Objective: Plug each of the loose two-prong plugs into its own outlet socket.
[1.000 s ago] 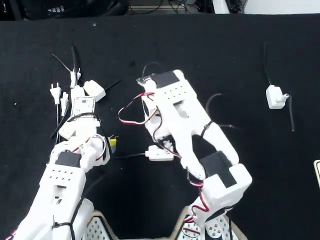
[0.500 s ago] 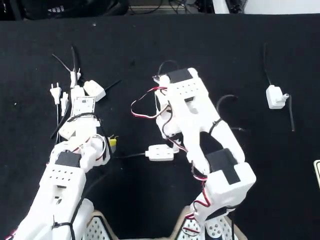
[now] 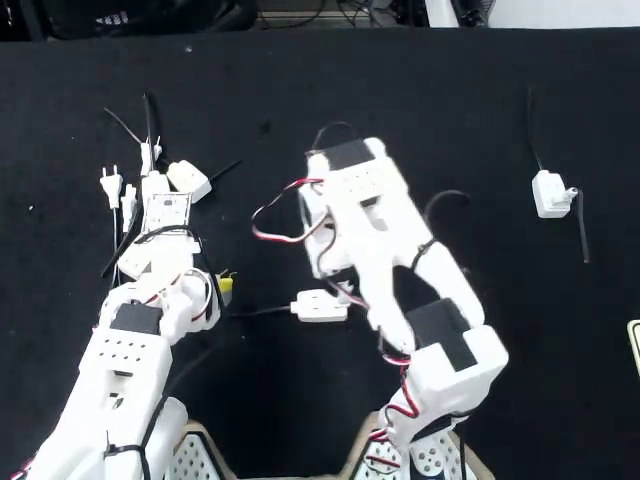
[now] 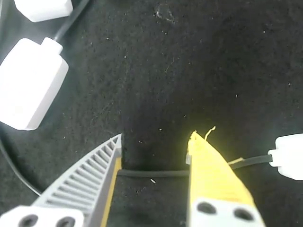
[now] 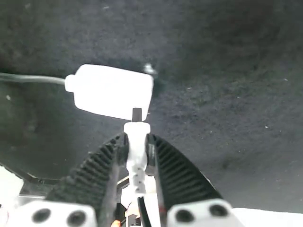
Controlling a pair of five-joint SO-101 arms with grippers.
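Observation:
My right gripper (image 5: 136, 139) is shut on a white two-prong plug (image 5: 137, 151). The plug's prongs point at a white outlet socket (image 5: 111, 92) and reach its edge; whether they are in the slots is hidden. In the high view this socket (image 3: 320, 305) lies mid-table on a black cable, right beside the right arm (image 3: 360, 200). My left gripper (image 4: 154, 142) is open and low over the mat, with that black cable (image 4: 151, 173) running between its fingers. It sits left of the socket in the high view, at the yellow-tipped left gripper (image 3: 217, 285).
A cluster of white sockets and plugs (image 3: 165, 205) with thin black cables lies at the far left; two of its blocks (image 4: 31, 82) lie close to the left gripper. Another white adapter (image 3: 550, 193) sits far right. The black mat covers the table.
The right arm swung right, away from the socket, then came back a little to the left. The left arm and the socket kept still.

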